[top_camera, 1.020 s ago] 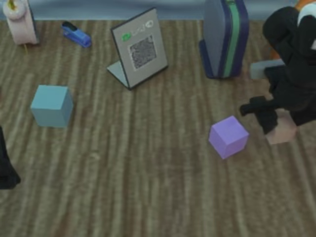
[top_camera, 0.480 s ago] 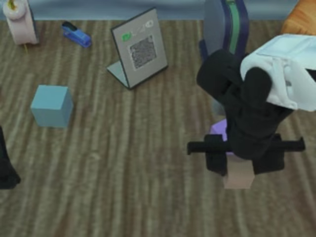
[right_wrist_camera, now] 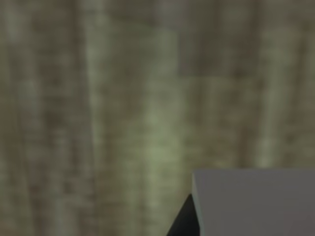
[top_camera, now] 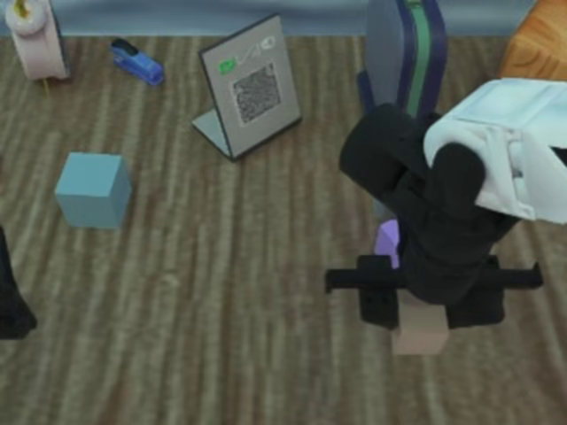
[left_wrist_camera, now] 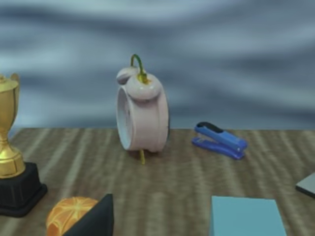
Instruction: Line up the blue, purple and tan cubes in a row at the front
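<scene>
A brown, streaky wood-grain tabletop [top_camera: 221,310] fills the top view, with a blurred blue-grey backdrop behind its far edge. At the far left sits a gold trophy [left_wrist_camera: 10,132] on a black base, seen only from the left wrist, then a pale pink alarm clock [top_camera: 34,40] and a small dark-blue stapler [top_camera: 135,62] near the back. The left hand [top_camera: 11,305] is parked at the left edge, and I cannot tell whether it is released or clenched. The blue cube [top_camera: 92,189] rests on the left part of the tabletop, well apart from the others. Near the middle back, a grey sign stand [top_camera: 250,87] with a QR code leans upright, and to its right stands a grey, navy and green upright object [top_camera: 403,66]. Farther right, the right hand [top_camera: 423,323] hangs over the front right area, clenched on the tan cube [top_camera: 420,335], which shows just below its dark fingers. The purple cube [top_camera: 388,243] is mostly hidden behind that arm, only a sliver showing. An orange wooden block [top_camera: 538,44] occupies the back right corner.
</scene>
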Robot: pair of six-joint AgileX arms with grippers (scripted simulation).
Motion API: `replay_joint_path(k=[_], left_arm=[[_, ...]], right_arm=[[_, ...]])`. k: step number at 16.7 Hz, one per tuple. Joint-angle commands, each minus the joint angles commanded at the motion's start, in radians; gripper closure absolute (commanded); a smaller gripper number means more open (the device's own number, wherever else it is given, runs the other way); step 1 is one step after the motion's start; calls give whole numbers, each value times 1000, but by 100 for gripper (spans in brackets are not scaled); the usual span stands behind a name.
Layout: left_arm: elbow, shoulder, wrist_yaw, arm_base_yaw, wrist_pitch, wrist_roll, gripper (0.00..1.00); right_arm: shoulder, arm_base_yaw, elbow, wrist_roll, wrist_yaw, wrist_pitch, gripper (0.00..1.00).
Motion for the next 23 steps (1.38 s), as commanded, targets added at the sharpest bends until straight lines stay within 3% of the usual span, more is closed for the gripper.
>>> replay_joint_path(k=[7, 12, 23], left_arm=[[0, 0, 0, 0, 0, 0, 0], [0, 0, 0, 0, 0, 0, 0], [0, 0, 0, 0, 0, 0, 0]], right_arm=[[81, 7, -149, 6, 2, 240, 100], [97, 9, -174, 8, 2, 272, 100], [97, 9, -174, 8, 2, 272, 17]])
